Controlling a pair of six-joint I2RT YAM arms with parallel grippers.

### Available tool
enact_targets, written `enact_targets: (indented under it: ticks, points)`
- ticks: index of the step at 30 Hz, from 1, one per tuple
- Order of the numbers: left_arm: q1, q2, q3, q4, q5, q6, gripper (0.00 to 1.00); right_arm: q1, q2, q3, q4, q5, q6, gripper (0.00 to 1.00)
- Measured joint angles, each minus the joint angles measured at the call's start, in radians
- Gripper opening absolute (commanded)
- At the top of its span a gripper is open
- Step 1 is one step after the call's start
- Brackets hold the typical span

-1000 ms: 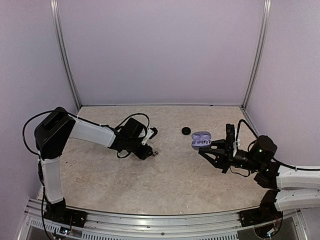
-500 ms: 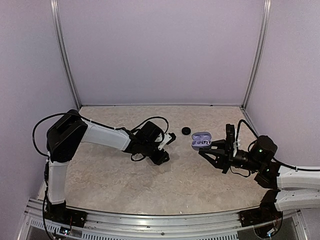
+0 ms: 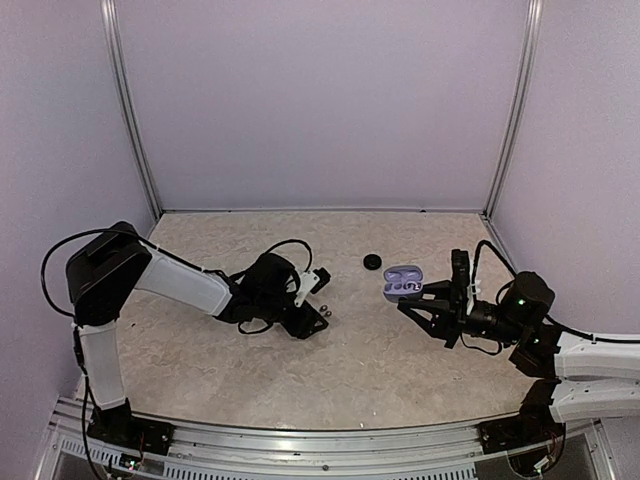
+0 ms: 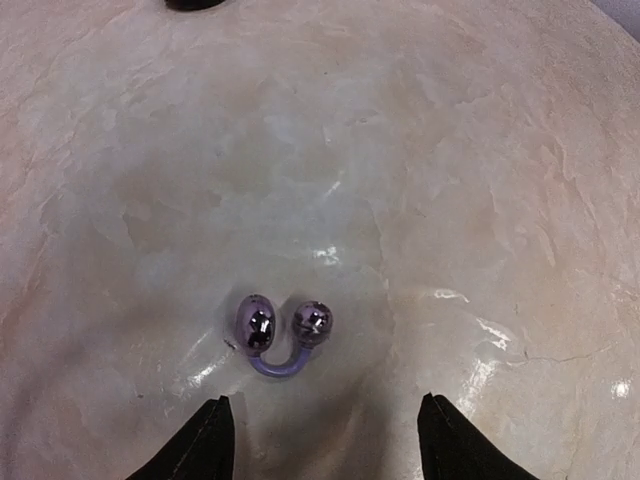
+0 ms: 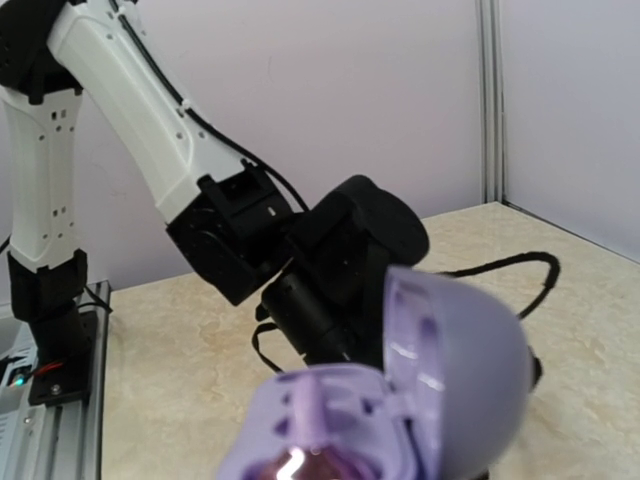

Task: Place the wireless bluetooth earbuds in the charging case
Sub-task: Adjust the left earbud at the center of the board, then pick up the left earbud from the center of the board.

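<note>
One earbud (image 4: 282, 335) lies on the table: two shiny silvery-purple rounded ends joined by a small purple arch. My left gripper (image 4: 327, 400) is open and empty, hovering low. The earbud lies just ahead of its fingertips (image 4: 212, 440), nearer the left one. In the top view the earbud (image 3: 325, 304) shows as tiny dots at the left gripper (image 3: 318, 300). My right gripper (image 3: 432, 300) is shut on the purple charging case (image 3: 403, 280), held above the table with its lid open. The case (image 5: 400, 400) fills the lower middle of the right wrist view and hides the fingers. Another earbud appears to sit in the case.
A small black round puck (image 3: 373, 262) lies on the table between the two grippers, toward the back; its edge shows at the top of the left wrist view (image 4: 195, 3). Purple walls with metal posts enclose the beige marbled table (image 3: 350, 370).
My left gripper swung right toward the middle, then drew back a little to the left, and the earbud now shows beside it. The right arm and case have not moved.
</note>
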Motion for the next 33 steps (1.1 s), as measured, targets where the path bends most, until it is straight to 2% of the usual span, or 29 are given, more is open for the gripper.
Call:
enact_targets:
  ticks: [4,9,22,29,33]
  points:
    - [0.042,-0.008,-0.063,0.084,0.090,0.049,0.63,0.000,-0.005,-0.001,-0.003,0.000,-0.001,0.00]
    - [0.088,-0.008,-0.067,0.138,0.132,0.108,0.63,0.000,-0.010,-0.004,-0.005,0.001,-0.005,0.00]
    - [0.078,0.076,-0.043,0.224,0.196,0.162,0.62,-0.002,-0.011,-0.009,-0.006,0.004,-0.017,0.00]
    - [0.072,0.114,-0.011,0.250,0.204,0.180,0.58,-0.007,-0.015,-0.010,-0.011,0.004,-0.020,0.00]
    - [0.071,0.124,-0.006,0.262,0.204,0.184,0.52,-0.008,-0.019,-0.010,-0.013,0.004,-0.021,0.00]
